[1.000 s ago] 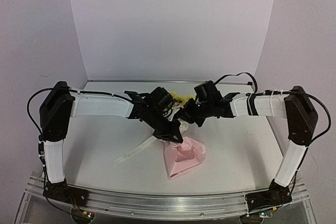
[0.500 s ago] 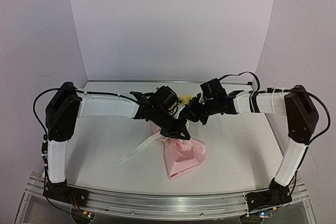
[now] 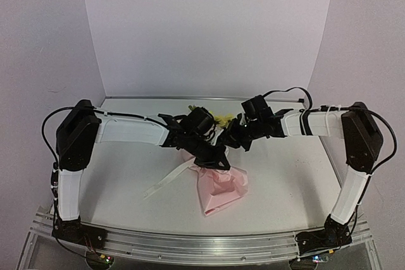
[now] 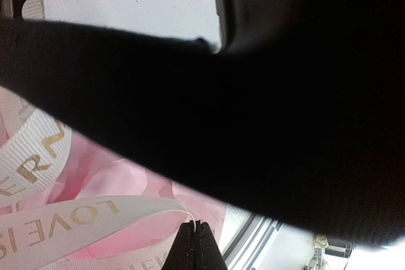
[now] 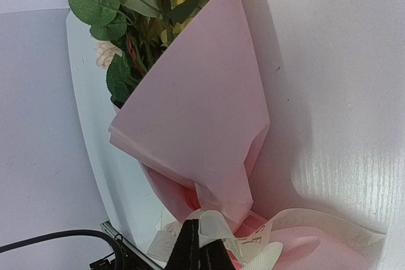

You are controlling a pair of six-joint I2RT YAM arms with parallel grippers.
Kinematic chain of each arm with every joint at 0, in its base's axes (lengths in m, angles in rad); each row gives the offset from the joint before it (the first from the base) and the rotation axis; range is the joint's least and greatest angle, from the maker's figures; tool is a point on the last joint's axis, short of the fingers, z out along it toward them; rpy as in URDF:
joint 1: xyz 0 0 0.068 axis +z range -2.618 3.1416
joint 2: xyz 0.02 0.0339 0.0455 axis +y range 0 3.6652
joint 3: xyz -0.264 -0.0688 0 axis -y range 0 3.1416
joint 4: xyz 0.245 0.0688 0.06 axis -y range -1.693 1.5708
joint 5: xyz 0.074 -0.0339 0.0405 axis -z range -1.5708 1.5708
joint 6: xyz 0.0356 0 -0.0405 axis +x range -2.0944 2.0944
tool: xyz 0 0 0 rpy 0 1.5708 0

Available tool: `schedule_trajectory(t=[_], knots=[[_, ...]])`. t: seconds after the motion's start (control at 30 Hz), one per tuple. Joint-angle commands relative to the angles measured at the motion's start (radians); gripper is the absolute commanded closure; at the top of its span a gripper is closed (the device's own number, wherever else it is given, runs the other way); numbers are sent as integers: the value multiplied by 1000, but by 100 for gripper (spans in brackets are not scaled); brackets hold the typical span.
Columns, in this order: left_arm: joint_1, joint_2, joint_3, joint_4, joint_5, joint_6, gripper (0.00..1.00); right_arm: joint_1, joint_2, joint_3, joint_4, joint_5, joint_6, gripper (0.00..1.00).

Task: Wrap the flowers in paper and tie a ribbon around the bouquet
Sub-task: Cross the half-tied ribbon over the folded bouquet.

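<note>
Reading the ribbon (image 4: 63,219) from my left wrist camera, I make out gold capitals spelling "LOVE IS" on one cream strand. A second strand above it carries more gold letters, cut off at the frame edge, so I cannot read that word. Other gold letters show elsewhere on the ribbon.

I count one bouquet (image 3: 221,184), lying mid-table with its blooms towards the far side and its skirt flaring towards the near edge. One sheet of pink paper (image 5: 202,105) wraps it as a cone. The flowers (image 5: 139,4) poke out of the top of that cone: green leaves, a pale pink bloom and something yellow, too crowded to count.

There is one ribbon, bunched at the cone's pinched waist, with a loose tail running out to the near left over the white table (image 3: 126,156).

My left claw (image 4: 196,227) is pressed together, pinching the "LOVE IS" strand at its tips. My right claw (image 5: 200,224) is likewise pressed together on a cream loop at the waist.
</note>
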Motion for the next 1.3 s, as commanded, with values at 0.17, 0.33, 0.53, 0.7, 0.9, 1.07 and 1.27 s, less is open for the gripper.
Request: schedule_trajectory(t=[0.17, 0.33, 0.53, 0.7, 0.9, 1.07, 1.27], knots=[[-73, -152, -215, 144, -11, 19, 100, 34, -103, 16, 222, -85, 19, 100], [-71, -202, -279, 190, -50, 5, 100, 47, -130, -17, 239, -84, 37, 100], [-60, -255, -350, 252, -86, -21, 100, 56, -127, -31, 249, -73, 55, 100], [-60, -214, -314, 247, -56, -17, 100, 56, -79, 21, 254, -86, 67, 100], [-58, -196, -268, 214, -98, 1, 96, 56, -41, 33, 247, -89, 68, 99], [-36, -236, -288, 225, -139, -23, 74, 56, -52, 15, 224, -66, 58, 86], [-6, -320, -354, 232, -165, -31, 62, 57, -95, 18, 137, -24, 6, 66]])
